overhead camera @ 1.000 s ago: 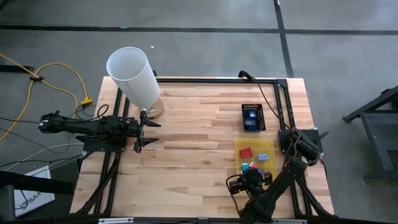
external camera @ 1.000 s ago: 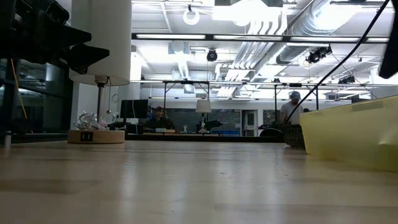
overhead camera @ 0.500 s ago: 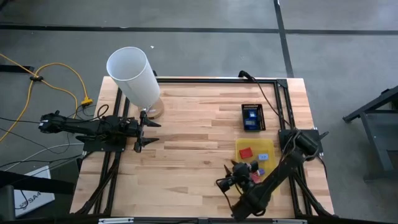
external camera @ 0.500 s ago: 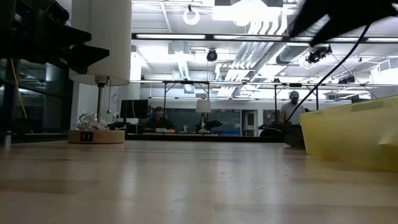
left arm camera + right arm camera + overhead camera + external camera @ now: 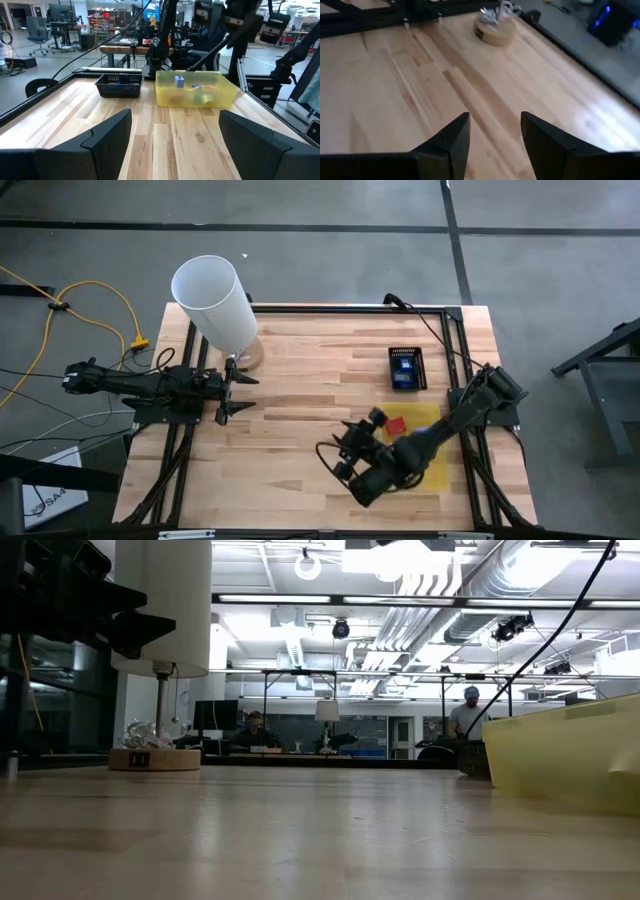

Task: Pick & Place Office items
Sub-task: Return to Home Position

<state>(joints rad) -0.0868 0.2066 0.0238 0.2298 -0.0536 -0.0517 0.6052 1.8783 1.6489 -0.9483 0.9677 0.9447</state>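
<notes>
A yellow translucent tray (image 5: 428, 416) lies at the table's right, and my right arm covers most of it. In the tray are small office items: a red block (image 5: 397, 423) and a blue block (image 5: 179, 81). My right gripper (image 5: 335, 452) hangs above the bare wood just left of the tray. It is open, and only table shows between its fingers (image 5: 495, 117). My left gripper (image 5: 240, 395) waits at the table's left edge, open and level, pointing at the tray (image 5: 195, 90).
A black mesh basket (image 5: 406, 368) holding something blue stands beyond the tray. A tall white cylinder (image 5: 215, 305) on a round wooden base (image 5: 494, 31) stands at the far left. Bare wood (image 5: 300, 400) lies between the two grippers. People sit in the room behind.
My right gripper has risen from over the tray's near end. It has swung toward the table's left, out past the tray's left wall and over the bare wood, and it has rolled on the way. The red block stays in the tray.
</notes>
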